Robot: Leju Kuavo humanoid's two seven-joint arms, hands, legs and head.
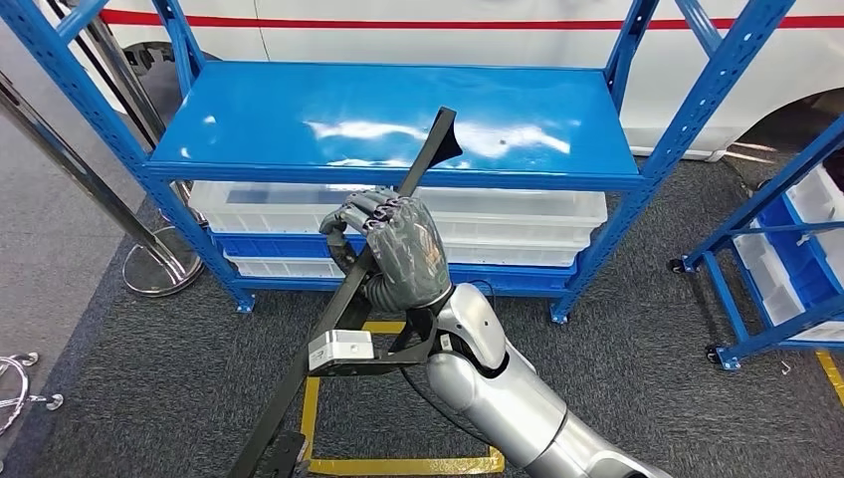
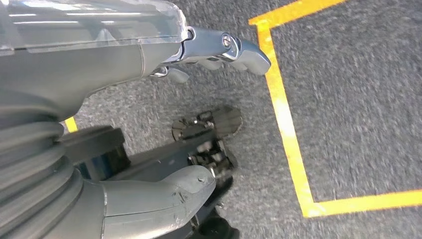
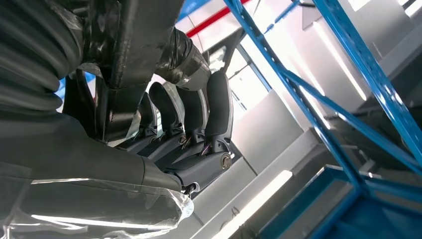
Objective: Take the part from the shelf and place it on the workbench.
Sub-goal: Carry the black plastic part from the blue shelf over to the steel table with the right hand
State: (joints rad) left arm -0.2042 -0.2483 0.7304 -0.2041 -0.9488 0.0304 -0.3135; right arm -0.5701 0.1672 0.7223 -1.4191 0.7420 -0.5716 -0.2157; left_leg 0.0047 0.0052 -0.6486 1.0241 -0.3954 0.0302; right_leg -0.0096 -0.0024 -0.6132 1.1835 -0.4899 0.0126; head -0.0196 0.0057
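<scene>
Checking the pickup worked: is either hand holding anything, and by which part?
The right hand grips the long black part around the middle of its bar. The left hand holds nothing that can be seen.

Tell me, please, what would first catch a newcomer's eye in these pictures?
The long black metal bar, tilted steeply in front of the blue steel shelf, gripped mid-length by the robot's right hand. Its flared top end overlaps the shelf's bare blue deck in the head view; yellow floor tape lies below.
</scene>
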